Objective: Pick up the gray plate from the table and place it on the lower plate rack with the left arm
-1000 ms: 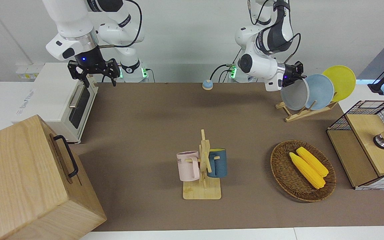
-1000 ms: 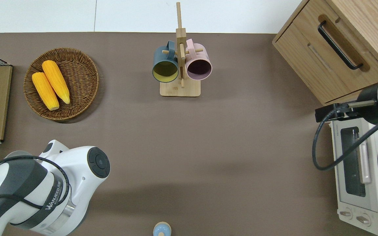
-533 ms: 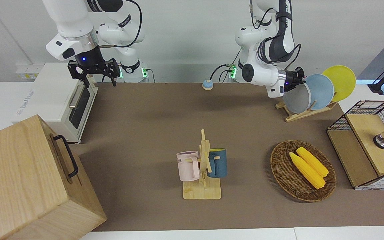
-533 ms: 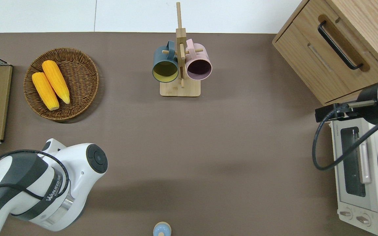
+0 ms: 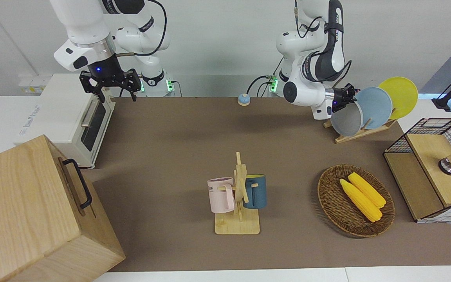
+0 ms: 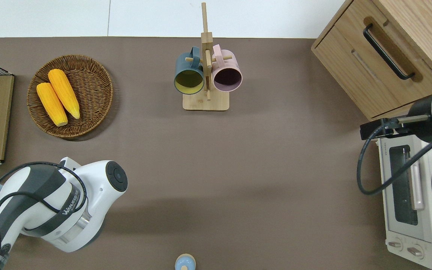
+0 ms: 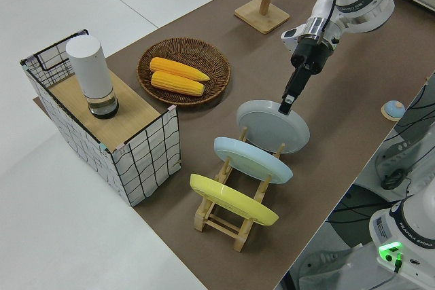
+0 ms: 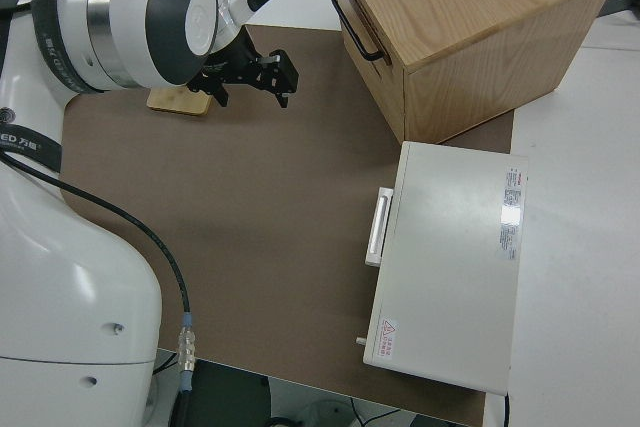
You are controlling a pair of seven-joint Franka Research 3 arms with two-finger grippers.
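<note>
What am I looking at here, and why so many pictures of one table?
Two white robot arms stand at a brown table, filmed at once from across it, straight above, and each end. The left gripper pinches the rim of the gray plate, setting it into the lower plate rack beside a blue plate and a yellow plate. The right arm is parked, its right gripper open. Also there: a basket of corn, a mug stand, a toaster oven and a wooden cabinet.
</note>
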